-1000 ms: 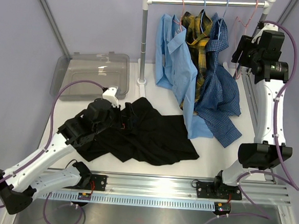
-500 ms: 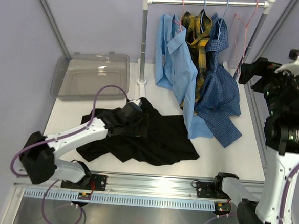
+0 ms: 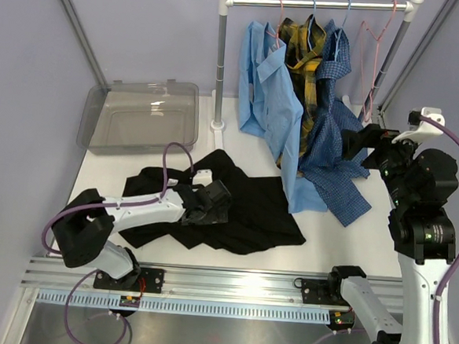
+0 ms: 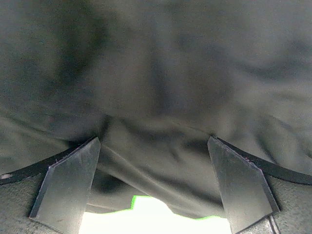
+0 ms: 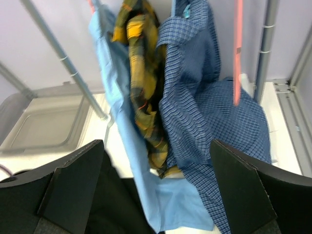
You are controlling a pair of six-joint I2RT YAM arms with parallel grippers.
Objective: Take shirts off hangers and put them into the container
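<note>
Four shirts on a white table (image 3: 343,243), read from above with twelve o'clock at the far edge. Black shirt (image 3: 250,217) off its hanger, spread and crumpled from the centre toward seven o'clock. Light blue shirt (image 3: 266,96), yellow plaid shirt (image 3: 301,43) and dark check shirt (image 3: 334,140) hung from the silver rail (image 3: 320,3) at twelve to one o'clock, tails trailing onto the table. Smoky tub (image 3: 94,115) at ten o'clock, no shirt in it yet, near the black shirt's far edge but apart from it. Bare pink hanger (image 3: 373,40) at one o'clock near the rail's end.

Left gripper (image 3: 215,202) low on the black shirt's middle, fingers spread fully wide, cloth bulging up between them but not pinched. Right gripper (image 3: 356,139) at three o'clock, raised, aimed at the hanging shirts, fingers equally wide, nothing held.

Likely step: gathering the black shirt for the tub. For a clean job:
- Press into a thick fold, not a single layer.
- Close fully before lifting.
- Lift high enough to clear the tub's rim.
- Carry toward ten o'clock, sleeves kept from draping over the edge.
</note>
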